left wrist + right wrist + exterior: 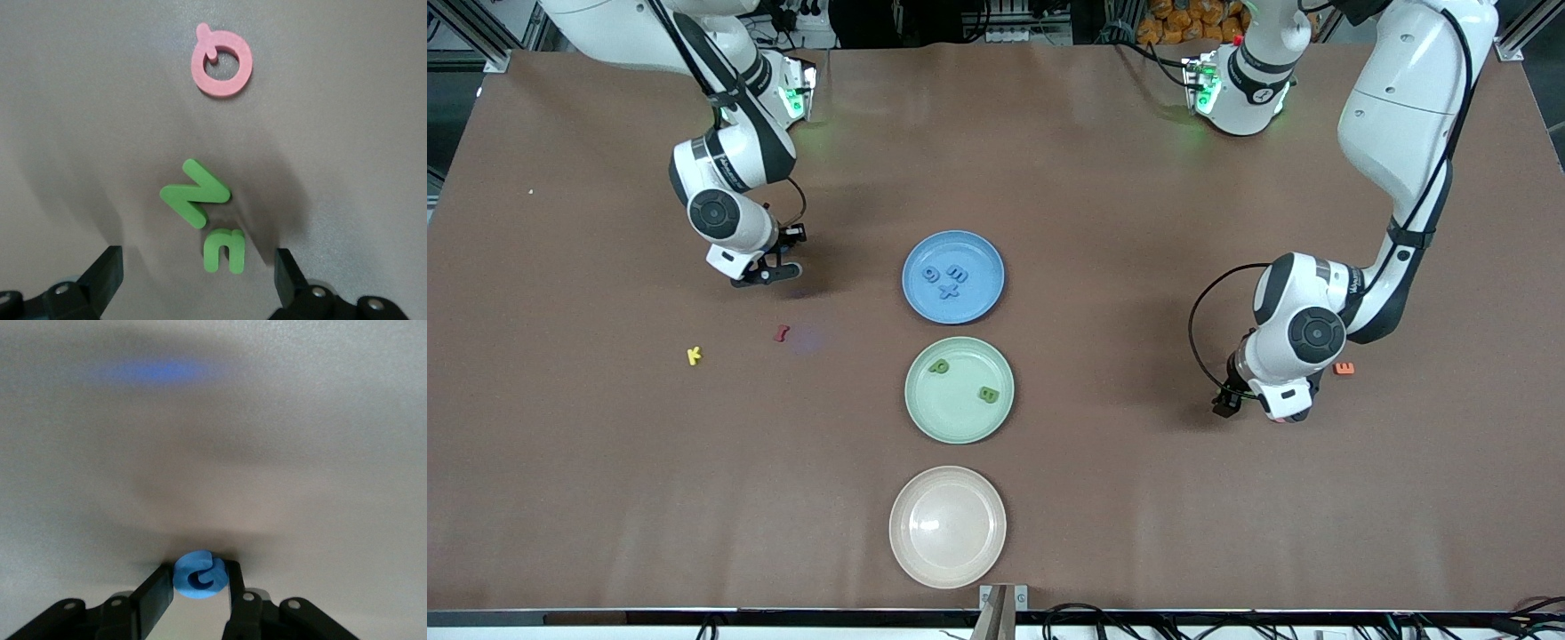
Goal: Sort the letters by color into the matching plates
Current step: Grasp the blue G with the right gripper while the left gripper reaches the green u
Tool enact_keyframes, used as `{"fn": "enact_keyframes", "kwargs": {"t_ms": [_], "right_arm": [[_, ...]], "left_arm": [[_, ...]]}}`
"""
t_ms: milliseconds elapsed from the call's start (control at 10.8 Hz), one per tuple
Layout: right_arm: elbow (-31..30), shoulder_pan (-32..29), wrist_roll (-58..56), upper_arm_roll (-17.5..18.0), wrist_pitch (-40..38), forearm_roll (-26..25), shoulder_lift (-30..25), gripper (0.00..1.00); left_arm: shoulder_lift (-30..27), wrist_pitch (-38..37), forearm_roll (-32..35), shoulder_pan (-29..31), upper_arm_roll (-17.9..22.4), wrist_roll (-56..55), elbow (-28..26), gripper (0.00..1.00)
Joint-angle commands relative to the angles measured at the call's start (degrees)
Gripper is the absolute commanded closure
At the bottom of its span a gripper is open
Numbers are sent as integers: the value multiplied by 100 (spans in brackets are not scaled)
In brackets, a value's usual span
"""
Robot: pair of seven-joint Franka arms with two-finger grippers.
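My right claw [200, 587] pinches a blue letter [199, 575] low over the counter [1138, 498], upper left of the front frame. I should lift straight, then cross the bare stretch to the blue plate [978, 298] at centre, staying above its rim. My left claw [198, 277] waits spread over two green letters [197, 193], a pink letter [222, 63] near them.

Blue letter [200, 579] btwn right gripper [197, 587] fingers
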Motion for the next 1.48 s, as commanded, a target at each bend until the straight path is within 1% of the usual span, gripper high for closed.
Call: {"fn": "enact_keyframes", "kwargs": {"t_ms": [0, 92, 462, 740, 1017, 1110, 1202, 1387], "right_arm": [[-123, -166, -179, -13, 81, -61, 19, 64], [-123, -166, -214, -48, 81, -61, 19, 65], [-106, -175, -206, -57, 81, -61, 19, 75], [-70, -175, -206, -57, 64, -53, 19, 78], [35, -175, -189, -57, -129, -35, 10, 80], [87, -175, -180, -74, -182, -26, 10, 80], [123, -175, -180, -74, -243, -9, 10, 80], [228, -175, -171, -74, -384, 18, 10, 81]], "left_arm": [[72, -23, 103, -25, 28, 82, 125, 0], [89, -6, 103, -16, 28, 82, 134, 0], [195, 222, 94, -7, 28, 82, 213, 0], [230, 258, 94, -7, 28, 82, 213, 0], [239, 319, 94, -7, 28, 82, 213, 0], [265, 337, 86, -7, 28, 56, 213, 40], [265, 337, 86, 19, 28, -5, 213, 99], [265, 363, 77, 19, 28, -50, 213, 100]]}}
